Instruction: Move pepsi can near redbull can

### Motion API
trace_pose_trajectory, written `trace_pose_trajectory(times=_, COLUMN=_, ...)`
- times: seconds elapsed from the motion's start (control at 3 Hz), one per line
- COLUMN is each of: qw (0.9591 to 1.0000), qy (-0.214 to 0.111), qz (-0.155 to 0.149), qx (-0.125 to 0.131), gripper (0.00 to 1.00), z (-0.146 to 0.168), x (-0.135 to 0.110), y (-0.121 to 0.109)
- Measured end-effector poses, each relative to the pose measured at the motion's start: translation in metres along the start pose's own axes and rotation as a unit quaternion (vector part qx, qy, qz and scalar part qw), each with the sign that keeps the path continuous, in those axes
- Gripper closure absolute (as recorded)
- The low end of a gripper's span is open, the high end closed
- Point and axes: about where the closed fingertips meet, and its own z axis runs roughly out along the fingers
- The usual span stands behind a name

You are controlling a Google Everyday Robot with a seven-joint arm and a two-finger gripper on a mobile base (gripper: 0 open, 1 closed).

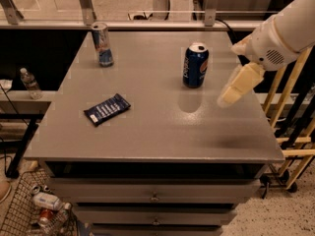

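Note:
The pepsi can (195,65), dark blue with a silver top, stands upright on the grey table (152,132), right of centre. The redbull can (102,44), slim and silver-blue, stands upright near the table's far left corner, well apart from the pepsi can. My gripper (235,88) hangs from the white arm (285,31) above the table's right side, a short way to the right of the pepsi can and touching nothing.
A dark blue snack packet (107,108) lies flat on the left front part of the table. A wire basket of trash (37,210) sits on the floor at lower left. A water bottle (29,82) stands on a ledge at left. Wooden frames (290,112) stand right of the table.

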Motion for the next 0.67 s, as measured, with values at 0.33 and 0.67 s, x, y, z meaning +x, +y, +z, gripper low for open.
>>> trace_pose_trajectory(times=0.33, qw=0.9988, qy=-0.047, qz=0.010, qx=0.012, gripper=0.00, z=0.024, x=-0.009, y=-0.017)
trace_pose_trajectory(times=0.67, qw=0.9964, qy=-0.075, qz=0.018, qx=0.034, gripper=0.00, z=0.040, x=-0.013, y=-0.031)
